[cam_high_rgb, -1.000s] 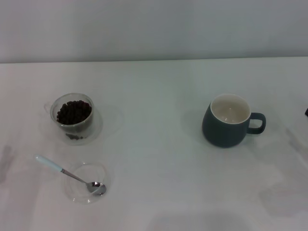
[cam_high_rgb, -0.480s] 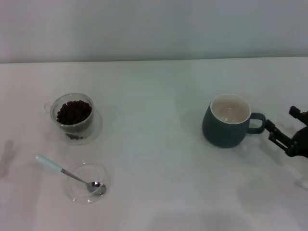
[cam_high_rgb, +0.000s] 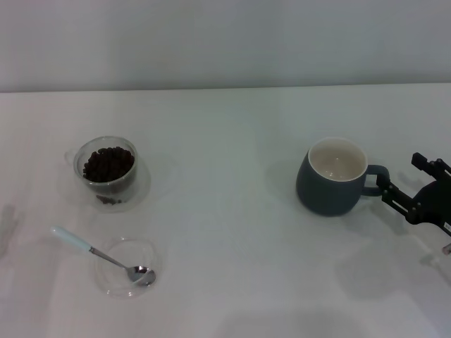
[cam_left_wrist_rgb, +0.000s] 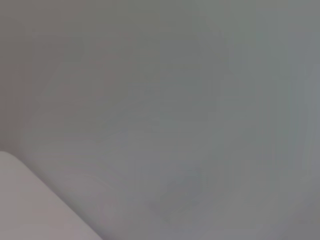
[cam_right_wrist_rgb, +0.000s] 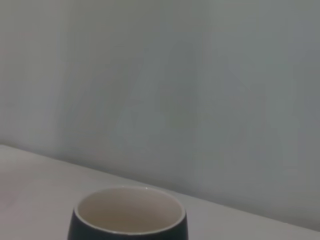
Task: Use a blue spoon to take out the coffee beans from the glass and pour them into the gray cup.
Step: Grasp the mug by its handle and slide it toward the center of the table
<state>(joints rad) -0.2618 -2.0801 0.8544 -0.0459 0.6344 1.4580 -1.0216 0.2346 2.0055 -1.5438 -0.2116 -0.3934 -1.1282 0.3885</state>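
On the left side of the white bench point(cam_high_rgb: 225, 282), in the head view, stood the glass point(cam_high_rgb: 107, 171), filled with dark coffee beans point(cam_high_rgb: 108, 163), a few more showing low between its double walls. Below it, toward the lower left of the frame, the blue spoon point(cam_high_rgb: 102, 255) lay with its metal bowl resting in a shallow clear saucer point(cam_high_rgb: 129, 267) and its pale handle reaching up-left over the rim onto the bench. Well apart, right of centre, the gray cup point(cam_high_rgb: 334, 176) stood upright, its cream inside bare, its loop handle pointing right. At the right edge the right gripper point(cam_high_rgb: 402, 180) was just beside that handle, its two dark fingers spread wide, holding nothing. The right wrist view showed the gray cup's rim point(cam_right_wrist_rgb: 131, 212) low in the frame before a plain wall. The left gripper was out of view.
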